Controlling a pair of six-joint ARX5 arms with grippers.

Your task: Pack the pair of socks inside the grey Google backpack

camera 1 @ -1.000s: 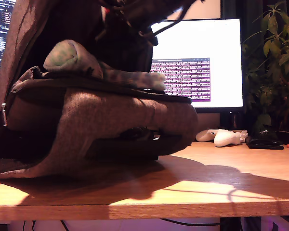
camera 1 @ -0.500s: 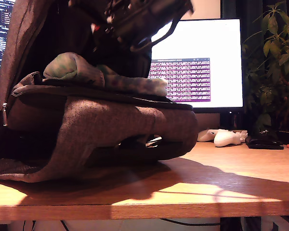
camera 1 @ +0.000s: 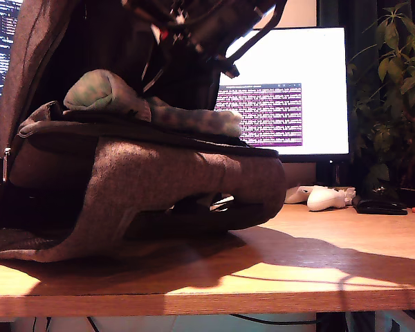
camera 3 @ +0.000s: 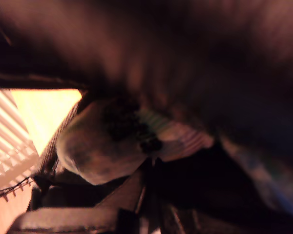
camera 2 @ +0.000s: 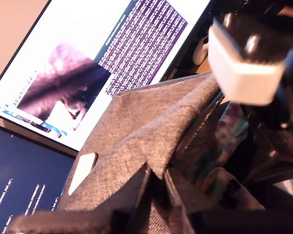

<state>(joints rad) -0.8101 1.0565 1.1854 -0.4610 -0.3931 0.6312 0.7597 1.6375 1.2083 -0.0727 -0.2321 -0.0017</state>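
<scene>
Going left to right in the exterior view: the grey Google backpack [camera 1: 124, 180] lies on the wooden desk [camera 1: 318, 270] with its flap raised at that view's left, opening gaping. The pair of socks [camera 1: 107, 93] sits on the lower lip of the opening, one rounded end up, the rest trailing toward the monitor [camera 1: 290, 90]; looks half in, not fully inside the dark compartment. An arm's dark linkage [camera 1: 200, 28] hangs above the socks, apart from them; the wrist views do not show which arm it is. Judgement: placement mostly done, what's left is nudging the socks deeper past the rim and possibly closing the flap. Container contents: only the socks are visible in the bag, interior too dark to tell more. First wrist view: backpack fabric with its white patch [camera 2: 83, 171], socks beyond it; first gripper's jaw state can't be told, fingertips not clearly visible. Second wrist view: blurred, socks close in front of the camera; second gripper's jaw state can't be told either. Far right of the exterior view: white plastic objects [camera 1: 325, 197] and a plant [camera 1: 391, 83], not involved.
</scene>
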